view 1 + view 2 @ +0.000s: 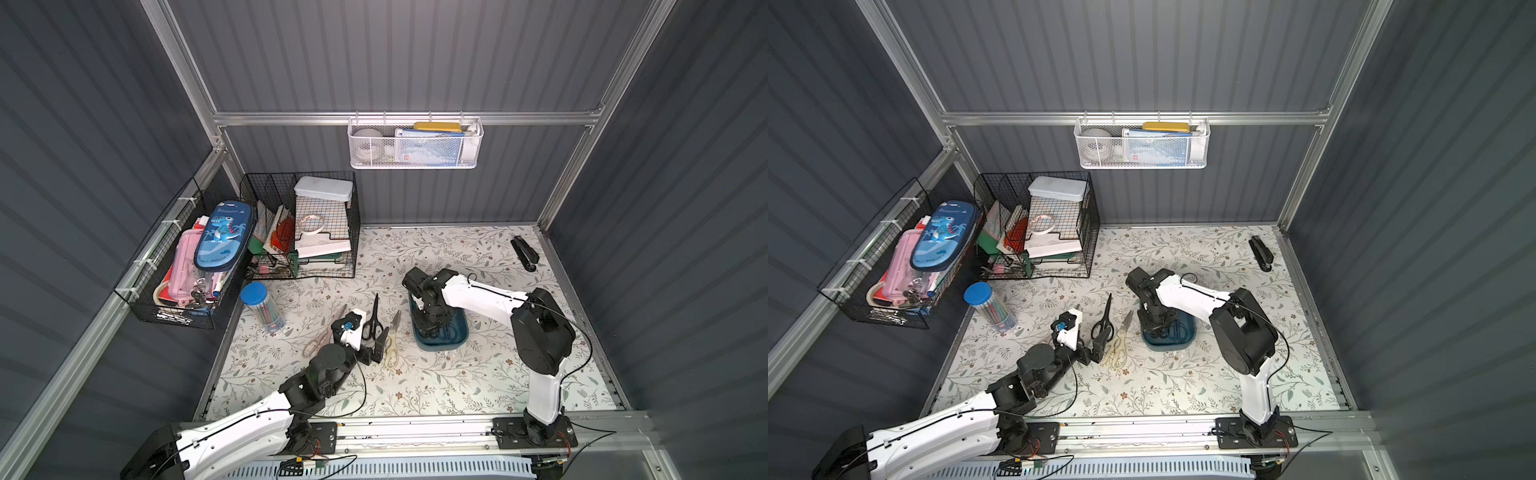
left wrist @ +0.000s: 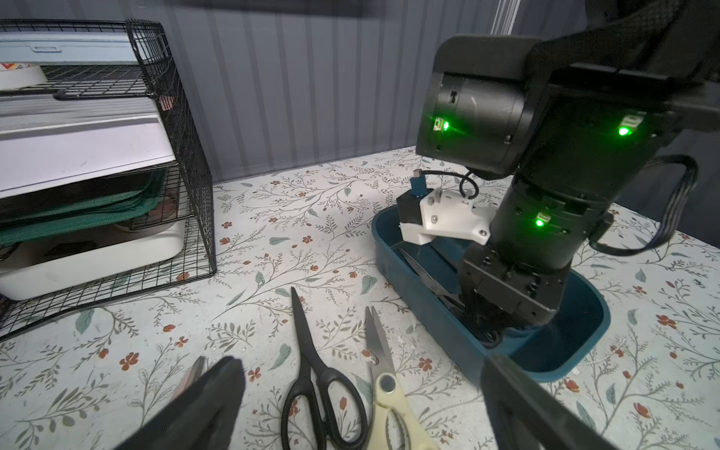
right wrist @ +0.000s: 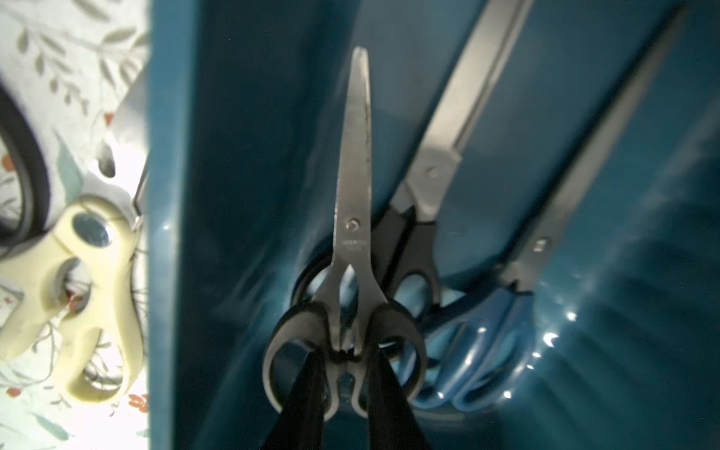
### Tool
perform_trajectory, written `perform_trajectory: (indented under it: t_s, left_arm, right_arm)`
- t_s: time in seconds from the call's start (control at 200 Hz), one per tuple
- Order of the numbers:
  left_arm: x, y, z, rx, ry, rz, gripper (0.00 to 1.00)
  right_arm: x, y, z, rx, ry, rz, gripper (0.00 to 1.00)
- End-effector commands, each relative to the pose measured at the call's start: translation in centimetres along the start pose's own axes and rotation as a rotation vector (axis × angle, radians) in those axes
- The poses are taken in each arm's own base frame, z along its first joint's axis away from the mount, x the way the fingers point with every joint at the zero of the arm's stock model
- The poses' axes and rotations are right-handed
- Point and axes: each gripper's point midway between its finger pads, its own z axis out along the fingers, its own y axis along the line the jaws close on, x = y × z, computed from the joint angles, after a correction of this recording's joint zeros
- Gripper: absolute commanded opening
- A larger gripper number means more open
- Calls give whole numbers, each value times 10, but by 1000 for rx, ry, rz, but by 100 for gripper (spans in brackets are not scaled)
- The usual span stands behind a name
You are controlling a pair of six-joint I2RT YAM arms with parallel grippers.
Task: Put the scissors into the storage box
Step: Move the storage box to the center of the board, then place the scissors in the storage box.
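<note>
Glossy teal plastic forms the storage box, with highlights glinting on its smooth walls. The black-handled scissors have brushed steel blades and matt grips; the blue-handled scissors shine. The cream shears look like smooth plastic. The table is matt and floral-printed.

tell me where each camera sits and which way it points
top views: high above the front rail, looking down and back over the floral table; right arm shows whole, left arm's elbow runs off the bottom edge.
left wrist: low over the table, facing the storage box and right arm; open left pincer, both fingers showing.
right wrist: above the box, looking along the black-handled scissors that the shut right pincer holds.
shared: both wrist views show the cream shears lying outside the box; both top views too.
</note>
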Motion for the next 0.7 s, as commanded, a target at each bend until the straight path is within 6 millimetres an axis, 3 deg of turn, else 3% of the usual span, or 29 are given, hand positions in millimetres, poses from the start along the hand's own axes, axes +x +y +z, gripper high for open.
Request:
perform_trajectory:
  t_s: [0.0, 0.25, 0.365, 0.475, 0.695]
  left_arm:
    - [-13, -3, 0, 16, -33, -12, 99]
    - [-10, -2, 5, -6, -8, -18, 99]
    - [-9, -3, 8, -4, 6, -12, 99]
    - [-8, -3, 10, -11, 16, -13, 99]
    - [-8, -4, 11, -6, 15, -9, 99]
  right_arm:
    - [-12, -8, -10, 9, -38, 57, 0]
    - [-36, -4, 3, -13, -37, 97, 5]
    - [-43, -2, 3, -15, -42, 101, 17]
    - [-47, -6, -7, -2, -69, 108, 27]
    - [-44, -11, -33, 4, -118, 103, 34]
